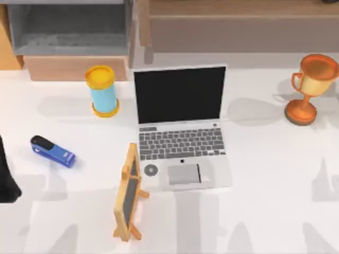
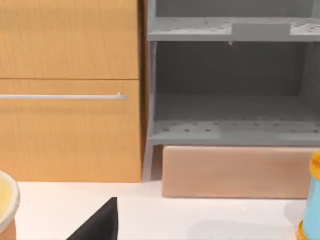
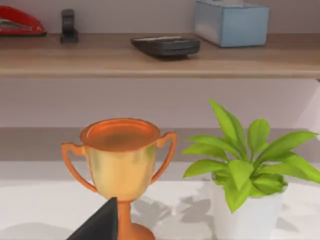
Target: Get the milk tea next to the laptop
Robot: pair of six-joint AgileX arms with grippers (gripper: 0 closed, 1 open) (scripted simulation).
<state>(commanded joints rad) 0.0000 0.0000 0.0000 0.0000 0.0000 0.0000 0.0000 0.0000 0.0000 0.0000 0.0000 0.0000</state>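
The laptop (image 1: pixel 180 127) stands open at the middle of the table, its black screen facing the front edge. In the left wrist view, the milk tea (image 2: pixel 6 202) peeks in at the picture's edge: a creamy yellow top, a pale rim and a strip of brown side. A dark part of my left gripper (image 2: pixel 99 224) shows close beside it. My left arm (image 1: pixel 6 177) is a dark shape at the table's left edge. A dark part of my right gripper (image 3: pixel 100 224) hangs in front of the trophy (image 3: pixel 120 165), well apart from it.
A light-blue cylinder (image 1: pixel 103 90) with a yellow lid stands left of the laptop screen. A blue stapler (image 1: pixel 52 151) lies at the left. A small wooden chalkboard easel (image 1: pixel 128 193) stands by the laptop's front left corner. The trophy (image 1: pixel 310 87) is at the far right, with a potted plant (image 3: pixel 245 175) beside it.
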